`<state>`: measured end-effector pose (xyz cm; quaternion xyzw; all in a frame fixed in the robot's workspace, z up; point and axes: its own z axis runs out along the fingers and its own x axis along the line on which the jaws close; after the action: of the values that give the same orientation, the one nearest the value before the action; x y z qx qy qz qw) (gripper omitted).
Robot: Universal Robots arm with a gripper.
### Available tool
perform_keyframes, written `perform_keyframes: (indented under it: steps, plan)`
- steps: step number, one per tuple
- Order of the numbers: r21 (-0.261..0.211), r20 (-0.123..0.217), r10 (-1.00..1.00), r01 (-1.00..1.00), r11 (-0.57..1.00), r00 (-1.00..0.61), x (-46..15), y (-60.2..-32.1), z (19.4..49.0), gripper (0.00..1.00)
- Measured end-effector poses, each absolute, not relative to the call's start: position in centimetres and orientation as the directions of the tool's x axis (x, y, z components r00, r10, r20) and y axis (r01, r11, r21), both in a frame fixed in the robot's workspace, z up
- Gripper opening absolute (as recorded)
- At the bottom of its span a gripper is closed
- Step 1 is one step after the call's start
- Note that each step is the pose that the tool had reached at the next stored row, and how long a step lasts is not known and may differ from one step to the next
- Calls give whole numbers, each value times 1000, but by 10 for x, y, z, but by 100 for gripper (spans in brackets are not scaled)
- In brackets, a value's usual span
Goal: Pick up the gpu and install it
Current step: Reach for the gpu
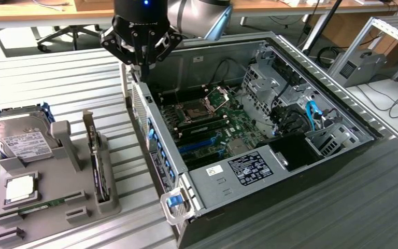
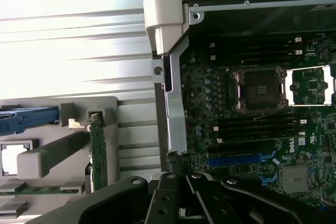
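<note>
The gpu (image 1: 97, 162) stands on edge in a slot of the grey holder (image 1: 54, 207) at the exterior view's left, a dark thin card with a silver bracket at its far end. The wrist view has its green edge (image 2: 97, 153) in the same holder. My gripper (image 1: 142, 68) hangs shut and empty above the back corner of the open computer case (image 1: 206, 62), well away from the gpu. In the wrist view the gripper (image 2: 181, 174) hovers over the case's side rail (image 2: 176, 108), beside the motherboard (image 2: 252, 129).
The holder also carries a silver hard drive (image 1: 19, 137), a square processor chip (image 1: 20, 187) and a narrow RAM stick (image 1: 37, 207). Inside the case lie the motherboard (image 1: 213, 124), blue slots (image 1: 199, 148) and drive cages with cables (image 1: 302, 119). A slatted metal table (image 1: 60, 78) surrounds everything.
</note>
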<state>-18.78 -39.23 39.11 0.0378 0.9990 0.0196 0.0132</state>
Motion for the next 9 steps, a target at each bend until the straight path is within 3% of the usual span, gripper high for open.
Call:
perform_keyframes:
  steps: [9]
  plan:
    - [40, -25, 76, 75, 996, -997, -191, -392, 391, 11]
